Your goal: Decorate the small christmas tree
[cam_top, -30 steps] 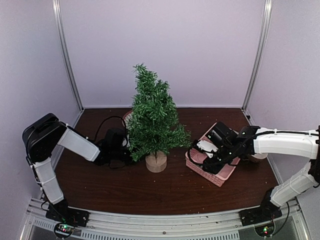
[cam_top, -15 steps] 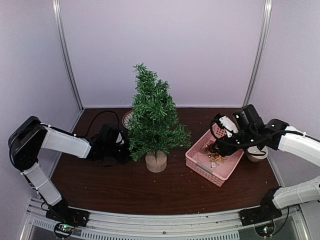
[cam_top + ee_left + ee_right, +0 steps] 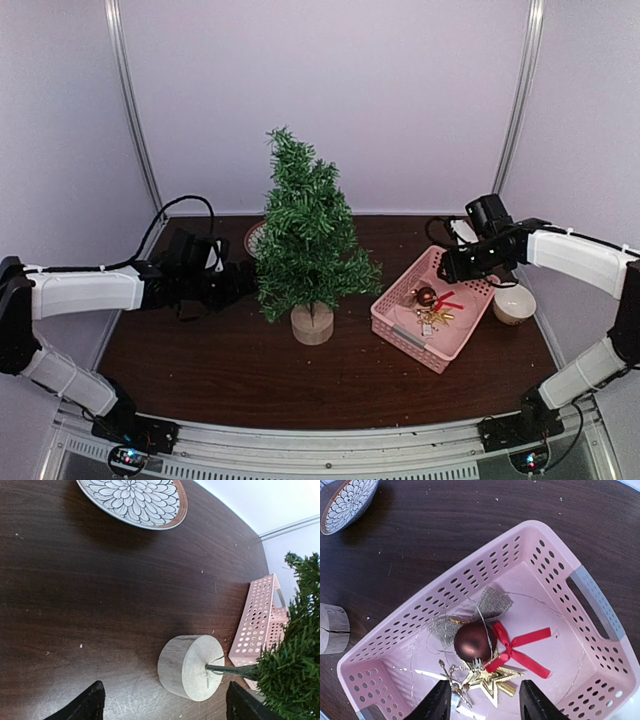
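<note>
The small christmas tree [image 3: 305,240] stands bare in the middle of the surface [image 3: 250,380]. The right arm's fingers [image 3: 437,702] hover apart and empty over a pink basket [image 3: 485,570]. Next they likely must pinch the red ball [image 3: 474,642], crowded by a bow [image 3: 520,650] and star [image 3: 490,679]. The left arm's fingers [image 3: 87,706] gape empty beside the stump [image 3: 187,667].

On the dark table [image 3: 250,380] stand the small christmas tree [image 3: 305,240], pink basket [image 3: 405,338], patterned plate [image 3: 135,500] and bowl [image 3: 513,305].
</note>
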`<act>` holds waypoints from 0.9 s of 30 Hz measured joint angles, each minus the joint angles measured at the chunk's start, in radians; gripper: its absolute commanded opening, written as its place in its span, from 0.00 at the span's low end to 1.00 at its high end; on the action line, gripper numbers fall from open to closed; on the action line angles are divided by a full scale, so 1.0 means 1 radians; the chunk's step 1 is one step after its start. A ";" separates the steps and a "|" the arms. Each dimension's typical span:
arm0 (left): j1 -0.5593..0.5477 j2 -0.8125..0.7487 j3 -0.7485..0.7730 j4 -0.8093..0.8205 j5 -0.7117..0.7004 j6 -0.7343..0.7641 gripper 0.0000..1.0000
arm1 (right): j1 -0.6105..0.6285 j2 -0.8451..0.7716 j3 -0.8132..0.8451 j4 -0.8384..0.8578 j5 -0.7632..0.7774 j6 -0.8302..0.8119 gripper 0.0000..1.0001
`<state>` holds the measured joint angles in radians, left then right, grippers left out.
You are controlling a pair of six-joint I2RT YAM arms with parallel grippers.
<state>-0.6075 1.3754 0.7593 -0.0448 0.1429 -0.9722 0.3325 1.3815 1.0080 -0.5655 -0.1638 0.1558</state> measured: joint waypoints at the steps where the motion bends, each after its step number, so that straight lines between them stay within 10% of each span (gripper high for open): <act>1: 0.000 -0.005 0.000 -0.011 -0.002 0.007 0.84 | -0.003 0.027 0.016 0.008 -0.007 -0.007 0.49; 21: 0.000 -0.040 0.006 -0.111 -0.012 0.101 0.84 | -0.006 0.377 0.138 0.092 -0.100 -0.129 0.53; 27: 0.000 -0.040 0.007 -0.112 -0.013 0.106 0.83 | -0.007 0.393 0.160 0.099 -0.086 -0.134 0.21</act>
<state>-0.6075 1.3354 0.7666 -0.1566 0.1303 -0.8658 0.3252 1.7741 1.1679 -0.4667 -0.2501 0.0223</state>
